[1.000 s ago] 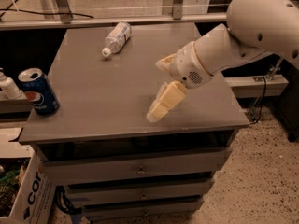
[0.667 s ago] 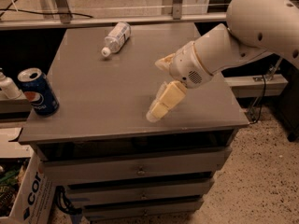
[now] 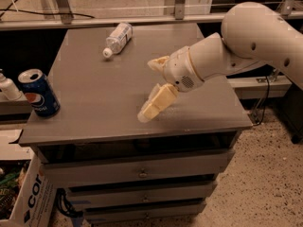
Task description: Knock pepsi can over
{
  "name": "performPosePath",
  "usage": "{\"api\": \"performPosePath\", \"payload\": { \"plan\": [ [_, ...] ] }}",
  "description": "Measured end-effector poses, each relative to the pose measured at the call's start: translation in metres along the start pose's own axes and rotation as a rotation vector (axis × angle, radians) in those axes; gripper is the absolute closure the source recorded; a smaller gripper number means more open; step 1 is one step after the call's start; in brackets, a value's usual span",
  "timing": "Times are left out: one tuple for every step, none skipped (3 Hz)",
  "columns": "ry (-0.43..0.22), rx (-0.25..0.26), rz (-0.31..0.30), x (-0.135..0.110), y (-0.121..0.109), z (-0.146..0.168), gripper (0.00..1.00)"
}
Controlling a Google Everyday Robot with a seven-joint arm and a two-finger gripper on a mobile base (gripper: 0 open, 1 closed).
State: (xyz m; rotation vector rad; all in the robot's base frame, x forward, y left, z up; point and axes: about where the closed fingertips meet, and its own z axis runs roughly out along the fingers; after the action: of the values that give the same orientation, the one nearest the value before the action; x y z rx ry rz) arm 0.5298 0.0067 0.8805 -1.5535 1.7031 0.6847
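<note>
Pepsi can (image 3: 40,92) stands upright at the table's (image 3: 94,108) near-left edge, open to a sideways push; the end effector (image 3: 147,91), fingers spread and empty, hovers well right.

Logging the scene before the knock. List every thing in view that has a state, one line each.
pepsi can: upright, at the left edge of the table, nothing touching it.
clear plastic bottle: lying on its side at the far end, white cap on.
claw: open, empty, over the table's front middle, well apart from the can.
drawers: all shut.
</note>
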Motion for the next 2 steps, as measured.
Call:
{"api": "performPosePath", "payload": {
  "plan": [
    [-0.031,0.0,-0.01,-0.005,-0.003,0.01,0.0],
    [-0.173,-0.022,-0.016,-0.033,-0.008,0.061,0.0]
  ]
}}
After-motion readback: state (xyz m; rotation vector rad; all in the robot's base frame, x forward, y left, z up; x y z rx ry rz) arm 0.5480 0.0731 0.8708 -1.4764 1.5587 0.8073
